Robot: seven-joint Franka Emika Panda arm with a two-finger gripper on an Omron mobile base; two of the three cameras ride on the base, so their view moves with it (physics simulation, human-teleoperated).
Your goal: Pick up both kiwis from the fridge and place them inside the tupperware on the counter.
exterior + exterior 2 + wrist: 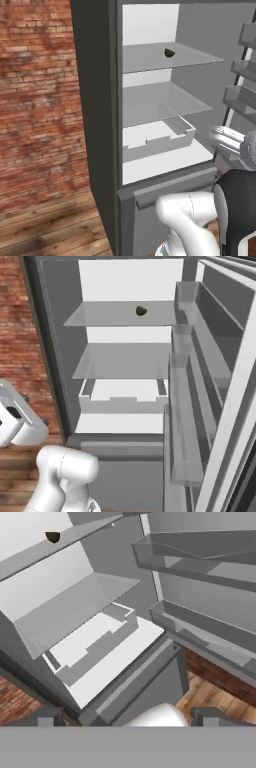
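White arm: low in front of the open fridge, not yet reaching in.
Fingers (125, 719): two dark tips spread wide, holding nothing.
Tall dark grey fridge (95, 100): door open, pale drawer low inside.
Small dark olive-brown kiwi (169, 52): one seen, on the upper grey shelf (150, 60), far back.
Progress: judged partway through; one fruit remains to move.

Dark olive-brown kiwi (169, 52), dark grey fridge (95, 100) with pale interior, red mottled brick wall (35, 100).
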